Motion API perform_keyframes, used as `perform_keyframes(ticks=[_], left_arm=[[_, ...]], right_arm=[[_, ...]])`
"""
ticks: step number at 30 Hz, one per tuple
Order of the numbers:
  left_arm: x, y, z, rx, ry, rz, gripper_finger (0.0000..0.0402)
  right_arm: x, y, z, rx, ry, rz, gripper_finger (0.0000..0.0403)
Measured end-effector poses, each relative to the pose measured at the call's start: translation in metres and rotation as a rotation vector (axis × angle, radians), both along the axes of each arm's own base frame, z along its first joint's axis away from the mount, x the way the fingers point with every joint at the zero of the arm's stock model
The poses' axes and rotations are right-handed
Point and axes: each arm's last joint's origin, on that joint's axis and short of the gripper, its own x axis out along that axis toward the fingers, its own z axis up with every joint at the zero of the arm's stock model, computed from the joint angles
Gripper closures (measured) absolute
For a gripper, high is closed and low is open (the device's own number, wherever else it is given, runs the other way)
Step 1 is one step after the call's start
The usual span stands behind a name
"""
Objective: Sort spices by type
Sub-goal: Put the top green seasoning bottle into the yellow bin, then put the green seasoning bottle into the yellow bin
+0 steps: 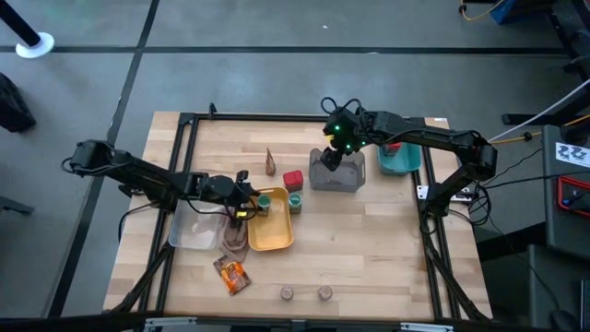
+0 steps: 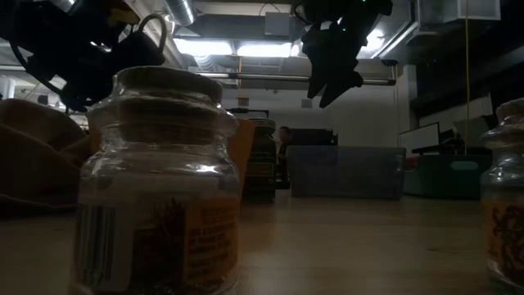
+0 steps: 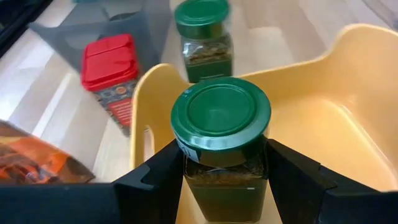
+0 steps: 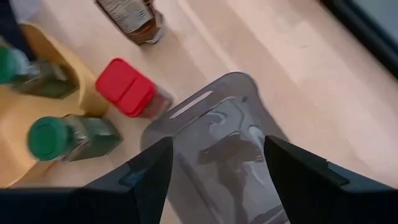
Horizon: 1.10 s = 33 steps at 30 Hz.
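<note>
My left gripper (image 1: 254, 203) is shut on a green-lidded jar (image 3: 221, 146) at the yellow tray's (image 1: 275, 232) far-left corner. The second green-lidded jar (image 1: 295, 201) stands on the table just right of that tray. One red block (image 1: 293, 180) stands beside the grey tray (image 1: 339, 177); another (image 1: 394, 148) sits in the teal tray (image 1: 402, 161). My right gripper (image 4: 217, 180) hovers open above the grey tray (image 4: 217, 124), touching nothing. A dark sachet (image 1: 270, 163) stands at the far side. The orange-brown sachet (image 1: 232, 274) and two tiny round jars (image 1: 288, 293) (image 1: 324, 292) lie near the front edge. My left gripper pinches the green-lidded jar between its two fingers (image 3: 163, 177), which close on the glass body (image 3: 221, 186) just under the lid (image 3: 221, 112). The fingers come slanting down from the table's left. The jar stands upright over the yellow tray's end (image 3: 149, 124); its base is hidden.
A clear tray (image 1: 195, 231) and a beige cloth (image 1: 235, 238) lie left of the yellow tray, under the left arm. Bare wood stretches across the table's right front. The low view is filled by the two tiny jars (image 2: 160, 188) (image 2: 503, 205), with both arms high above.
</note>
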Motion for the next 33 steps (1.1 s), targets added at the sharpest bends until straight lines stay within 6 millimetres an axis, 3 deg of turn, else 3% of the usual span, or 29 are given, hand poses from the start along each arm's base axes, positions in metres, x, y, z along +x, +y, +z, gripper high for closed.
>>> perform_keyframes(ticks=[10, 16, 21, 26, 33], left_arm=[[0.0, 0.0, 0.0, 0.002, -0.002, 0.011, 0.0217], [0.0, 0.001, 0.0, 0.005, -0.002, 0.036, 0.0212], [-0.001, 0.003, -0.002, 0.008, 0.005, 0.108, 0.0167], [-0.001, 0.003, -0.001, -0.001, -0.003, 0.115, 0.0133], [-0.001, 0.003, -0.001, -0.006, -0.005, 0.11, 0.0128]], right_arm=[[0.007, 0.018, 0.001, 0.012, -0.022, 0.126, 0.015], [0.019, 0.045, 0.004, -0.007, -0.085, 0.212, 0.015], [0.029, 0.075, 0.005, -0.021, -0.157, 0.307, 0.015], [0.036, 0.106, -0.004, -0.057, -0.222, 0.379, 0.015], [0.036, 0.133, -0.031, -0.224, -0.239, 0.379, 0.015]])
